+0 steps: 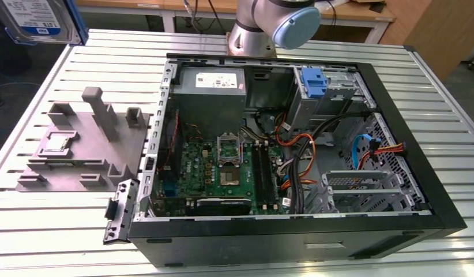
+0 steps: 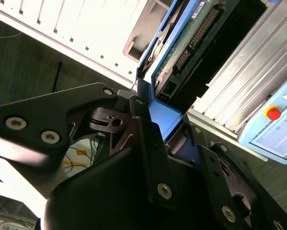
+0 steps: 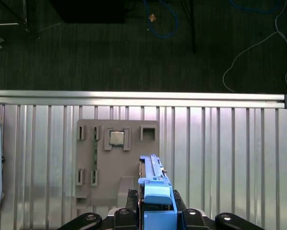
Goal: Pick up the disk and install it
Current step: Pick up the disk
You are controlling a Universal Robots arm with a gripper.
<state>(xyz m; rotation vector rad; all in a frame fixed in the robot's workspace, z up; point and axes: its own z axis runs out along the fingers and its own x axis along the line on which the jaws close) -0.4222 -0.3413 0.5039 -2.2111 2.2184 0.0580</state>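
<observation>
The hand (image 3: 156,212) clamps the disk (image 3: 154,181) — flat, blue plastic-framed — above the ribbed metal table (image 3: 224,143).

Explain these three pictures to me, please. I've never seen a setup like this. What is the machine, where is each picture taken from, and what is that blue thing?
The machine is a single robot arm with a gripper, a two-fingered clamp, at its end. The exterior view comes from a camera off the arm, looking over a slatted metal table. On the table lies an open computer case with its boards and cables showing. Beside it, on the exterior view's left, is a grey plastic holder.

The two wrist views come from cameras riding on the arm. In both, the gripper's black fingers are closed on the disk, a hard drive in a blue plastic frame. The first wrist view looks past it down to the holder, where a small square chip sits in a pocket. The disk is held above the table, not yet in the case.
</observation>
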